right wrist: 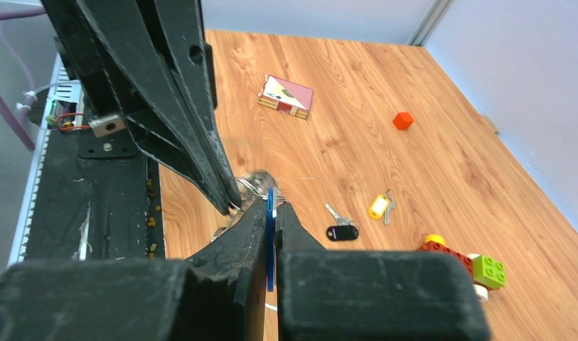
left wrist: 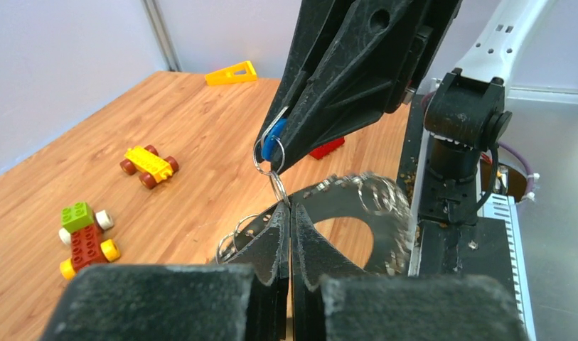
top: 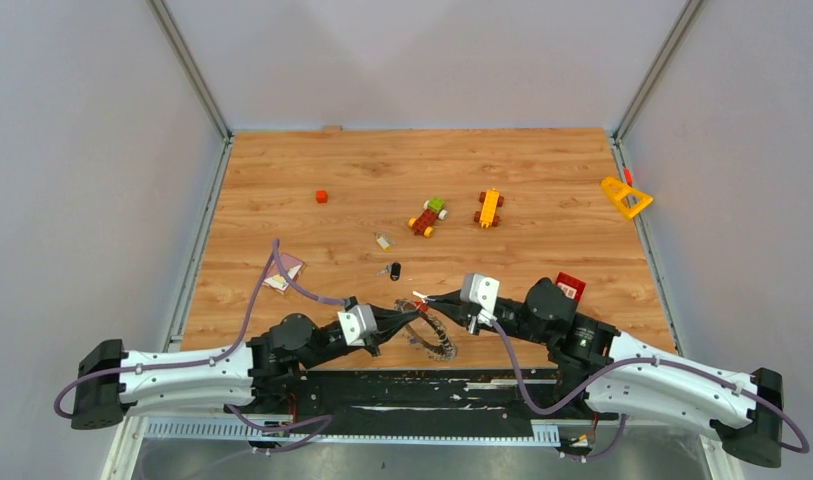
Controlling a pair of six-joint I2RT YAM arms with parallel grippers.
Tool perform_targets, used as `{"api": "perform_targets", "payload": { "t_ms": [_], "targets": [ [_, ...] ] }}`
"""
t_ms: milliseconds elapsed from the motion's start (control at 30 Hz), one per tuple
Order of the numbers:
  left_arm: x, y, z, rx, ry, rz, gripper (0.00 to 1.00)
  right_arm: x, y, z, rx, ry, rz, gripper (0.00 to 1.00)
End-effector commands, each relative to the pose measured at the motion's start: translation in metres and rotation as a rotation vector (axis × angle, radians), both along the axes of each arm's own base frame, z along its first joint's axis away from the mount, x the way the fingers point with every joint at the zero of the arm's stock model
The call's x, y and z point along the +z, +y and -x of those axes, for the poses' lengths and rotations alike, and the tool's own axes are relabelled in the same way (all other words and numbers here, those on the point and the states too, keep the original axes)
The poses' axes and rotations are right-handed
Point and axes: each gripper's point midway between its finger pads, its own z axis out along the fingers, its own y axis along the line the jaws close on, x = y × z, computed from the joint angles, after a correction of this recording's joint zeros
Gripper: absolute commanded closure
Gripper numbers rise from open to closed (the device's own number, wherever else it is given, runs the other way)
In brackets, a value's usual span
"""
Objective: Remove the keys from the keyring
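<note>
Keyring hangs in the air over the wood table's near edge, between the two arms (dark toothed rim, wide round hole). Left gripper (left wrist: 289,209) is clamped tight, its tips pinching a small silver loop (left wrist: 278,186) just above the keyring. Right gripper (right wrist: 270,213) is clenched on the blue key (left wrist: 274,141), whose head sits at the top of that loop. Farther out on the boards lie a black-headed key (right wrist: 340,232) and a yellow-tagged key (right wrist: 379,206), close together, well apart from the keyring.
</note>
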Motion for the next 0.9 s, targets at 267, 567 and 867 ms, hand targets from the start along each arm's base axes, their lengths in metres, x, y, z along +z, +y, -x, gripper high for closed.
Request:
{"api": "perform_targets", "payload": {
  "t_ms": [267, 567, 867],
  "targets": [
    [0.017, 0.013, -0.013, 0.086, -0.047, -0.135, 1.0, 0.023, -0.001, -0.006, -0.028, -0.045, -0.019, 1.0],
    [0.005, 0.012, -0.028, 0.16, -0.037, -0.299, 1.0, 0.026, 0.002, -0.002, 0.002, -0.046, -0.017, 1.0],
    [0.0, 0.006, -0.035, 0.187, -0.032, -0.358, 1.0, 0.022, 0.014, 0.018, 0.137, -0.046, 0.004, 1.0]
  ]
}}
